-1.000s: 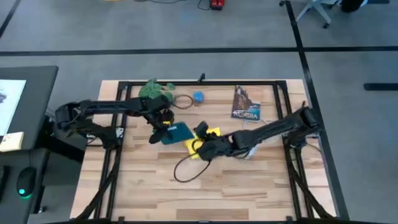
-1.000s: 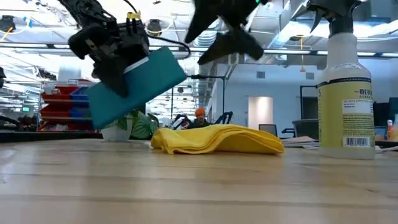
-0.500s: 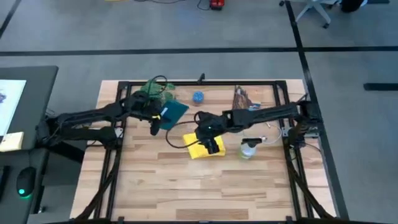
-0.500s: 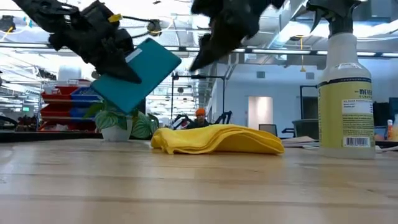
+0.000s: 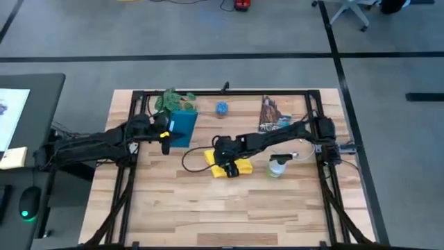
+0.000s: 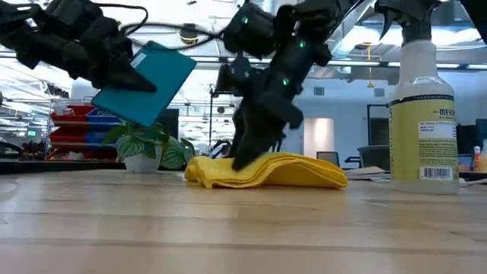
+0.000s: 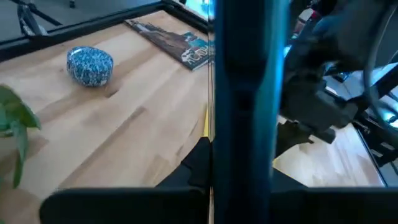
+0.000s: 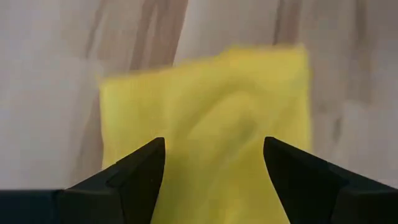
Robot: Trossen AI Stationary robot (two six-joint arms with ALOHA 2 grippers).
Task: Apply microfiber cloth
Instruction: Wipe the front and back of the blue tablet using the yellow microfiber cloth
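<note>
The right gripper point(image 5: 229, 167) covers part of the microfiber cloth point(image 5: 220, 171) in the high view. In the left wrist view, the teal tablet point(image 7: 249, 93) blocks the centre, its ends cut off. The spray bottle point(image 6: 423, 114) top is cropped in the low view.

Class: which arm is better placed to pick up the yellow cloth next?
The right. Its end effector is open directly above the microfiber cloth, while the left end effector is shut on the tablet, off to the side.
</note>
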